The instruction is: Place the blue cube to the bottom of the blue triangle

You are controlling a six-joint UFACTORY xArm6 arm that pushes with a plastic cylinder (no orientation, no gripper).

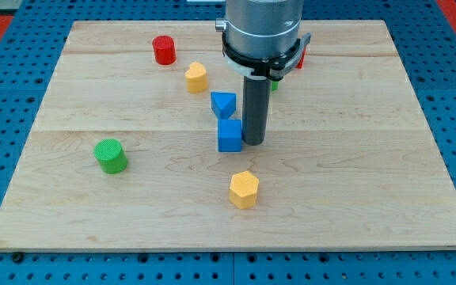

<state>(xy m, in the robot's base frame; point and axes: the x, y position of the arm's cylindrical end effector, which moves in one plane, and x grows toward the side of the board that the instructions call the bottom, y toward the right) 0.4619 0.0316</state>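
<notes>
**woodbot_fan:** Since you asked where things sit: the blue cube [229,135] is near the middle of the wooden surface [370,198], directly toward the view's bottom from the blue triangle [223,104], and the two look like they're touching or just about.

**pusher99:** And the rod?

**woodbot_fan:** My tip [254,142] is right at the cube's right side, pressed against it as far as I can tell. No gripper on this arm, just the dark rod, so nothing is clenched or grasped.

**pusher99:** What else is on there?

**woodbot_fan:** A yellow hexagonal block [244,189] sits toward the view's bottom from the cube, well apart. A green cylinder [111,155] is off on the view's left. Up top there's a red cylinder [164,50], with another yellow block [196,77] between it and the triangle; its shape is hard to call. A bit of something red [300,58] peeks out behind the arm's housing, mostly hidden.
</notes>
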